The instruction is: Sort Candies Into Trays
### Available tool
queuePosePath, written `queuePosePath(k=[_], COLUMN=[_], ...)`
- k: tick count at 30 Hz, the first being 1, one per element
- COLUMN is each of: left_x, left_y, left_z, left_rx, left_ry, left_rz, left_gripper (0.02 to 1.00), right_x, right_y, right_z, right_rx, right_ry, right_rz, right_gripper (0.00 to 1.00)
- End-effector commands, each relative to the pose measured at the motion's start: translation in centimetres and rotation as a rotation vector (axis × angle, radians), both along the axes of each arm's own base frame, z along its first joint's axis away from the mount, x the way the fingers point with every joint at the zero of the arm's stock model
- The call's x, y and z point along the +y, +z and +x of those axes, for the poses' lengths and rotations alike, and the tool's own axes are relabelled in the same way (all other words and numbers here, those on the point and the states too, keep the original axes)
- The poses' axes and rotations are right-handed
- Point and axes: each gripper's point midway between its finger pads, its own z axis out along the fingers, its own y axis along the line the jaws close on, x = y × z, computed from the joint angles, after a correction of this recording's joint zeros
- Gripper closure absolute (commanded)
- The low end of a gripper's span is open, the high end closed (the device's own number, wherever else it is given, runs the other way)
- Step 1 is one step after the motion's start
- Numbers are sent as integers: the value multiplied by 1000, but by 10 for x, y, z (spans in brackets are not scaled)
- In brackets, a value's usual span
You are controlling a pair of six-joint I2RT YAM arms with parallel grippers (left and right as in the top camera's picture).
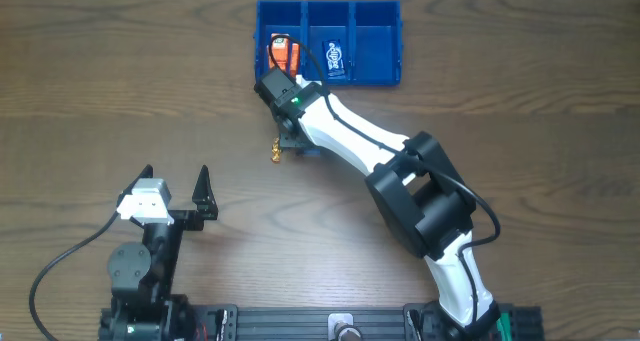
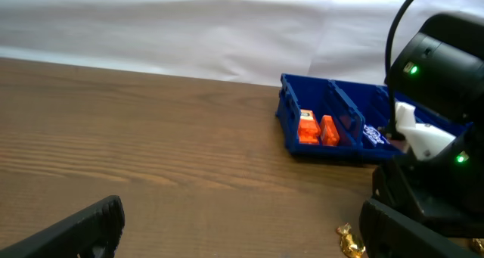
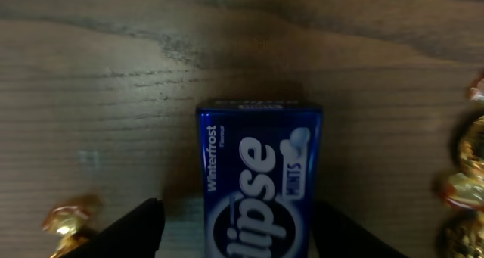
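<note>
- Below the tray (image 1: 328,3) on the bench (image 1: 120,81), R gripper (image 3: 240,210) straddles a blue mint box (image 3: 259,175): fingers spread, not clamped (from above, the arm hides the box).
- R wrist view: gold candies (image 3: 463,184) either side of the box; top view: one gold candy (image 1: 274,153) beside the gripper.
- Tray: orange candies (image 1: 284,51) in left compartment, mint pack (image 1: 336,59) in middle.
- L gripper (image 1: 176,173) near its base, fingers apart, empty.

We see a wooden worktop (image 1: 120,91), brown, with its grain running from side to side and darker streaks here and there. Beyond its far edge, in the left wrist view, we see a white backdrop (image 2: 151,23), pale and faintly creased, meeting the wood in a straight line.
</note>
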Motion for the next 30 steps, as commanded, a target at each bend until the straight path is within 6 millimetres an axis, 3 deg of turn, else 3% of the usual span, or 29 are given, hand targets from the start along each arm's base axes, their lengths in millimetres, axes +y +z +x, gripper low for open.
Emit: queuePosePath(k=[1, 8, 11, 15, 18, 23, 27, 30], left_x=[-3, -3, -3, -3, -3, -3, -3, -3], left_y=[-16, -16, -16, -16, -16, -16, -16, -16], left_z=[-1, -1, -1, -1, -1, -1, -1, -1], left_rx=[46, 46, 46, 46, 46, 46, 46, 46], left_ry=[-23, -23, -23, -23, -23, -23, -23, -23], left_rz=[12, 12, 12, 12, 12, 12, 12, 12], left_gripper=[20, 20, 20, 20, 20, 20, 20, 20], right_x=[-8, -8, -11, -26, -38, -50, -56, -58], right_y=[-16, -14, -2, 43, 106, 188, 218, 214], right_z=[0, 2, 6, 15, 32, 70, 109, 131], right_rx=[26, 19, 2, -101, -256, -443, -554, -596], right_ry=[-41, -44, -53, -76, -62, -33, 5, 26], right_rz=[-21, -20, -12, -43, -74, -104, -103, -116], right_gripper=[562, 853, 884, 917, 928, 928, 928, 928])
